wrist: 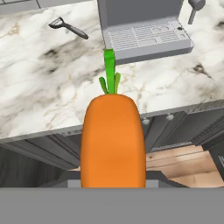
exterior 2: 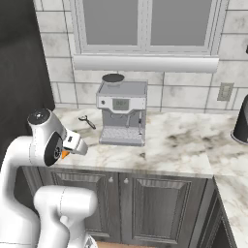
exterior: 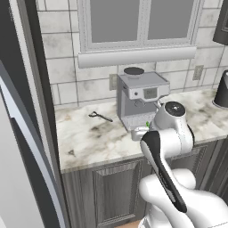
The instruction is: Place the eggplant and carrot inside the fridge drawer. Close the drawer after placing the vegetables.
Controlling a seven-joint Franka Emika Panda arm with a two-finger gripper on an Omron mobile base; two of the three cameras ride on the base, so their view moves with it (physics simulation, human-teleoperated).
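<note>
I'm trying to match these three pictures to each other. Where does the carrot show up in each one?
Left base view: just its green stem peeks out above the arm, in front of the coffee machine.
Right base view: an orange tip of the carrot under the white hand, left of centre.
Hand view: the carrot looms large at bottom centre, stem up.
Shared landmark: the coffee machine on the marble counter.

From my remote station I see evenly lit, flat rendered views, bright on the marble surface (exterior: 89, 138) and the tiled wall (exterior 2: 58, 68), dim along the dark fridge side (exterior: 26, 89), with faint shadows, no glare, and slightly soft, low-resolution edges.
</note>
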